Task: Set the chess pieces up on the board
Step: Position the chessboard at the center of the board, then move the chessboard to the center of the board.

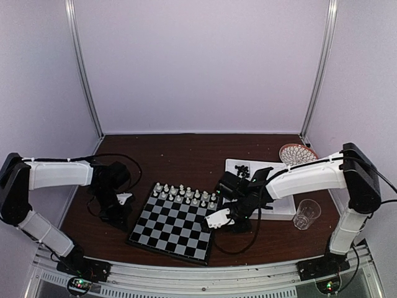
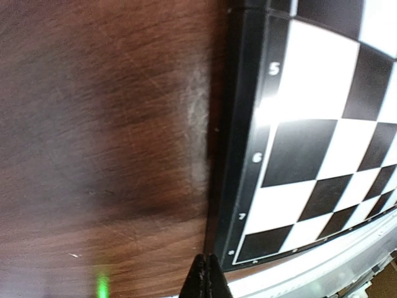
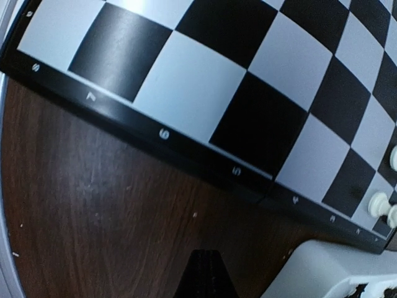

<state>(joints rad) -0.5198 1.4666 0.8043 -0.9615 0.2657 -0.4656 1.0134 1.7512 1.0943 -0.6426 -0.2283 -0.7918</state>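
Observation:
The board lies between my arms, black and pale grey checks with a black border. White chess pieces stand in two rows along its far edge; two of them show in the right wrist view. Black chess pieces lie in the white tray. My left gripper is shut and empty, just off the board's left border; its tips meet over bare wood. Shut and empty too, my right gripper hovers beside the board's right border, over the table.
A clear drinking glass stands right of the tray. A round patterned dish sits at the back right. The tray's corner is close to my right gripper. The metal rail runs along the near table edge.

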